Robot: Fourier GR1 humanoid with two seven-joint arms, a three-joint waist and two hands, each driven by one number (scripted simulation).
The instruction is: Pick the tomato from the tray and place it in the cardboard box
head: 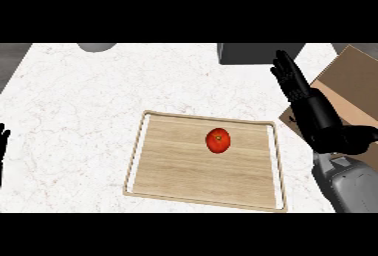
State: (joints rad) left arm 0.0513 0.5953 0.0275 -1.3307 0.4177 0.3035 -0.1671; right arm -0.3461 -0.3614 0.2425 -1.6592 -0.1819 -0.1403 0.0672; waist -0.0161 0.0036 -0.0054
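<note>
Counter (81, 110) of white marble with faint pink veins fills the view from above. At its far edge sit a grey round object (97, 47), only partly seen, and a dark grey block (258, 53). The right hand (295, 85) is raised over the counter's right side, fingers straight and close together, holding nothing; its grey forearm (345, 185) enters from the lower right. Just behind and to the right of that hand lies the cardboard box (354, 85), partly hidden by the arm. To the left of the hand and nearer the robot is a wooden tray (177, 165) with a pale raised rim. The tomato (218, 140) rests on the tray, right of its middle, well apart from the hand. The left hand (4, 142) shows only as a sliver at the left edge; its fingers cannot be judged.
</note>
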